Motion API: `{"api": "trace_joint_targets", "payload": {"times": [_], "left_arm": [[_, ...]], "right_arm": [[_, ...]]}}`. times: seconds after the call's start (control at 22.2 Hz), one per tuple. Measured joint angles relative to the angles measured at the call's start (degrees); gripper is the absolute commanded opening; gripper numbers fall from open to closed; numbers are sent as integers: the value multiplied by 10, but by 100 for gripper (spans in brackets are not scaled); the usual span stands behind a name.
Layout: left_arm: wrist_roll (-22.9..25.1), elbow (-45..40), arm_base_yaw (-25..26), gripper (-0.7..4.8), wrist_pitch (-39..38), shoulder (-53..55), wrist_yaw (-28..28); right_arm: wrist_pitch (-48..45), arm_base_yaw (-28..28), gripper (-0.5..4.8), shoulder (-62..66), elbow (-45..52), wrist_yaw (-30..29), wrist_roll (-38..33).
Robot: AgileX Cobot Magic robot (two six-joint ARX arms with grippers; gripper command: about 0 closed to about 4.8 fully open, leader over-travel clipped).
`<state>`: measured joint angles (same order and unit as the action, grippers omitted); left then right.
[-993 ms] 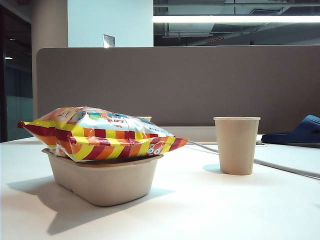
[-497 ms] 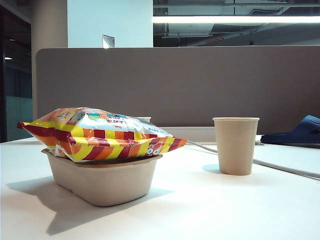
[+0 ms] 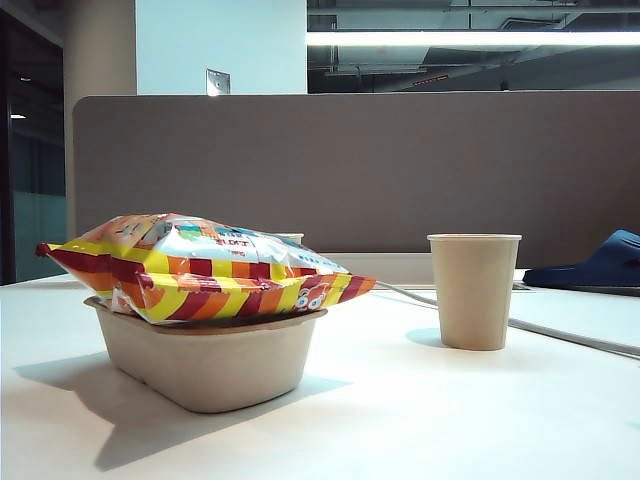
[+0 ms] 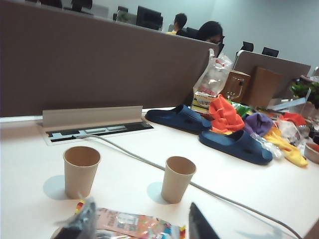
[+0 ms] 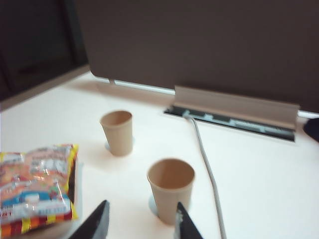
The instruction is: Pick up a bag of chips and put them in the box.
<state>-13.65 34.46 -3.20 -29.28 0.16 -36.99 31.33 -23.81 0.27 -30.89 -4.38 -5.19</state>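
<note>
Item one, at the left of the exterior view: the bag of chips [image 3: 205,265] lies flat across the top of the box [image 3: 205,360], resting on its rim and overhanging both ends, since the bag is wider than the tray. It sits on the box rather than down inside it. The table [image 3: 480,420] around is bare apart from a paper cup [image 3: 473,290] standing well apart to the right.

Handling, by judgement: the bag looks puffed with air, light and soft, its glossy film likely slippery, and its contents crushable (a hard squeeze on the belly would be ill-advised). The flat striped seam at either end appears the safest place to take hold.

Left gripper [image 4: 139,226]: fingertips stand apart above the bag, holding nothing. Two cups [image 4: 81,171] stand beyond it.

Right gripper [image 5: 141,221]: fingertips likewise parted and empty, positioned over the table near the closer cup [image 5: 171,189], with the bag [image 5: 35,186] off to one side. Neither gripper shows in the exterior view.
</note>
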Motion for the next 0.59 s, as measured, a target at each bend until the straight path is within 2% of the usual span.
{"api": "trace_joint_targets", "payload": {"times": [0.09, 0.41, 0.59], "left_arm": [[-14, -39, 0, 237, 24, 0, 14], [-19, -137, 0, 237, 88, 0, 90], [-19, -180, 0, 237, 111, 0, 103]], "right_arm": [[-37, 0, 166, 0, 30, 0, -13], [-128, 0, 166, 0, 109, 4, -26], [-182, 0, 166, 0, 153, 7, -32]]}}
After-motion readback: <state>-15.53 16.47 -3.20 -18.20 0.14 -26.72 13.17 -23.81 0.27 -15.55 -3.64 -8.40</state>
